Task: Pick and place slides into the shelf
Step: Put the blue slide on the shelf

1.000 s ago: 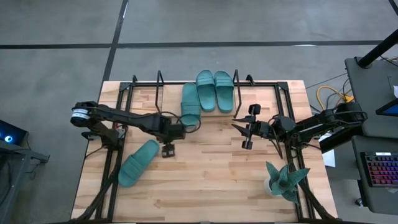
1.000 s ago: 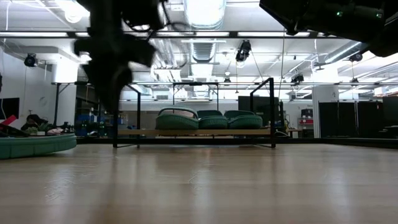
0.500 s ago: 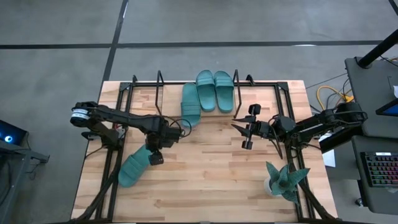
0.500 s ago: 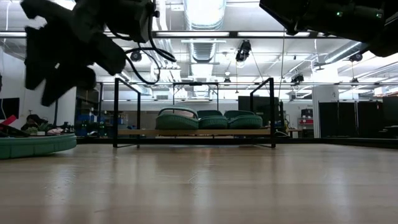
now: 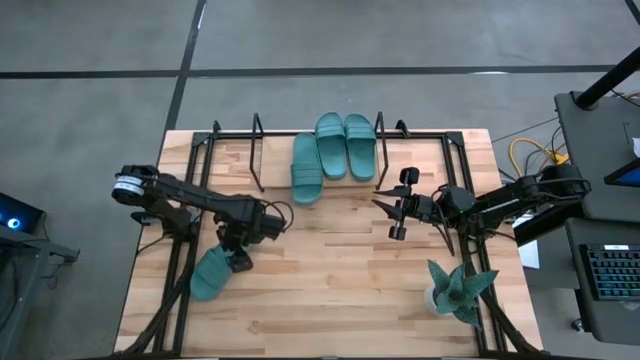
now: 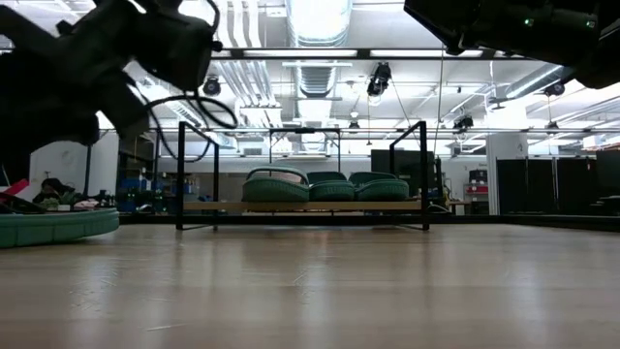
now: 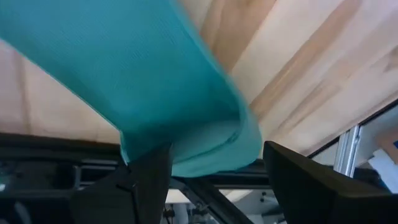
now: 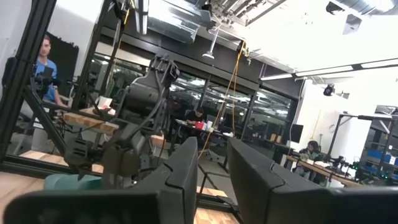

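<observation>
The left arm reaches across the table's left half with its left gripper (image 5: 240,259) pointed down, fingers (image 7: 311,186) spread wide, while the right arm waits over the right side, its right gripper (image 5: 397,205) held level with fingers (image 8: 186,171) a narrow gap apart.

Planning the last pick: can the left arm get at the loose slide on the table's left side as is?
Probably yes. The left tool is right over the loose slide, fingers open to either side of its end, nothing between. Right tool waits far off.
</observation>
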You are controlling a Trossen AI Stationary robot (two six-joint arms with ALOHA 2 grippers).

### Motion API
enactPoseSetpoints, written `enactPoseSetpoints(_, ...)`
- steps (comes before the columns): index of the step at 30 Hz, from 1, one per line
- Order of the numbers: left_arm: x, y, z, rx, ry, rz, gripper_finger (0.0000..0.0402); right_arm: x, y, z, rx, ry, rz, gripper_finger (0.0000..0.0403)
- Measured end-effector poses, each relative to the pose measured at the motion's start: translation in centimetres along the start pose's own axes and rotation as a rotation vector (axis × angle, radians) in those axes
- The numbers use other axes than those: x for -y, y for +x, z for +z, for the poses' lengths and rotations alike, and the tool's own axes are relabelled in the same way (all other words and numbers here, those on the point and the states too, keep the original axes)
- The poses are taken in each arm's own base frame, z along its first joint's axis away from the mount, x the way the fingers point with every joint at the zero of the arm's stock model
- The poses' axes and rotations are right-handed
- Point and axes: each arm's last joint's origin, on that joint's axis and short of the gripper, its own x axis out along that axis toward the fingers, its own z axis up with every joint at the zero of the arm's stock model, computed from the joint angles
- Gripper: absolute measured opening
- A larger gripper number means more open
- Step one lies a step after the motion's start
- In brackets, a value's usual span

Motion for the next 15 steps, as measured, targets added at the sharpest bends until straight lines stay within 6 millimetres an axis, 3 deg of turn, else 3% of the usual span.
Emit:
enactPoseSetpoints(7, -0.3, 1.7, -0.4, -0.061, 0.002, -0.002, 0.0235, 0.0, 0.0, 0.0, 0.000, -0.002, 0.000, 0.0077)
enactPoseSetpoints(15, -0.5, 2.8, 0.3, -0.008, 0.032, -0.028, 0.0235, 0.0, 0.0, 0.0, 0.000, -0.003, 0.000, 0.0069)
